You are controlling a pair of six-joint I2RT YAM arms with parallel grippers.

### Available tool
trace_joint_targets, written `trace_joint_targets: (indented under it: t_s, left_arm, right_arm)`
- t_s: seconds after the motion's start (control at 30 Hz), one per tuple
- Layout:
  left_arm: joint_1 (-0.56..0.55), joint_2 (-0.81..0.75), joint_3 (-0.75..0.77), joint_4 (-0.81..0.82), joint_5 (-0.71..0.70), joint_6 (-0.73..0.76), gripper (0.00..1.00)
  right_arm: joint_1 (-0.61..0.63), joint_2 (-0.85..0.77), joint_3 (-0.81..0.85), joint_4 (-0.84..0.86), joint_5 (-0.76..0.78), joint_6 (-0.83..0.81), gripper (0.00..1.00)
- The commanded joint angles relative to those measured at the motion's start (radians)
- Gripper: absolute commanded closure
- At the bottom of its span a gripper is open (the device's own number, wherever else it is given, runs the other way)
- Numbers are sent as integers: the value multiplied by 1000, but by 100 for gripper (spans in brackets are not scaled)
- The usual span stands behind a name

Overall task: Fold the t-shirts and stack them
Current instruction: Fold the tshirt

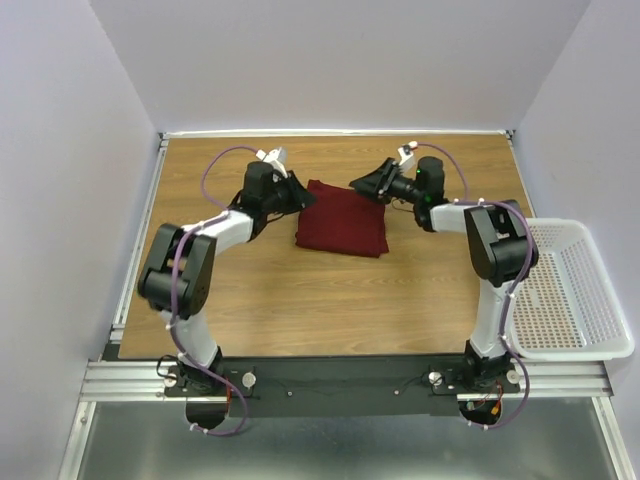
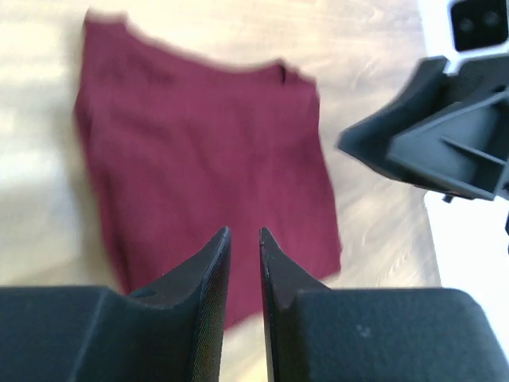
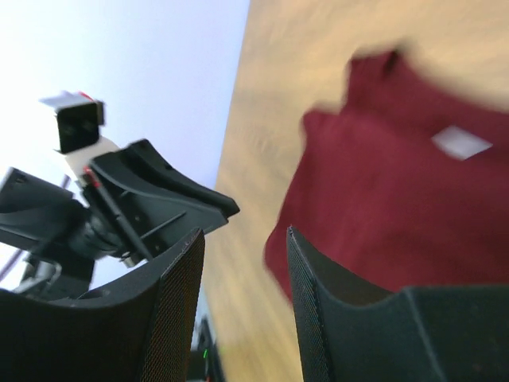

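T-shirt point(image 1: 342, 220): one, maroon, folded to a rough rectangle, lying flat on the wooden table point(image 1: 300, 310), centre, toward the far side. Edges somewhat uneven. A small white label point(image 3: 460, 142) shows on the cloth in the right wrist view.

Left gripper point(image 1: 300, 192): at the far-left corner of the shirt, pointing right. In its wrist view the fingers point(image 2: 208, 263) stand a narrow slit apart with nothing between them; the shirt lies below and beyond the tips. Released, not grasping. Contact with the cloth: none.

Right gripper point(image 1: 362, 184): at the far-right corner of the shirt, pointing left toward the other gripper, the two near each other across the shirt's far edge. Fingers point(image 3: 179, 278) clearly parted, gap empty, table and shirt edge visible through it. Released.

White mesh basket point(image 1: 600, 300): at the right edge of the table, near side, well apart from the shirt.
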Motion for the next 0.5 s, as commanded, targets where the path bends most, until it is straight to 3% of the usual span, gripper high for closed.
trace_joint_targets:
  t_s: [0.0,0.23,0.47]
  left_arm:
    - [2,158,131,82,42,-43,72]
    - [11,436,395,2,33,-34,74]
    - [80,530,394,51,79,-108,76]
  right_arm:
    - [-64,53,42,-21,31,-31,47]
    - [-134,211,84,-15,67,-48,47]
    - [-194,278,70,-10,89,-68,47]
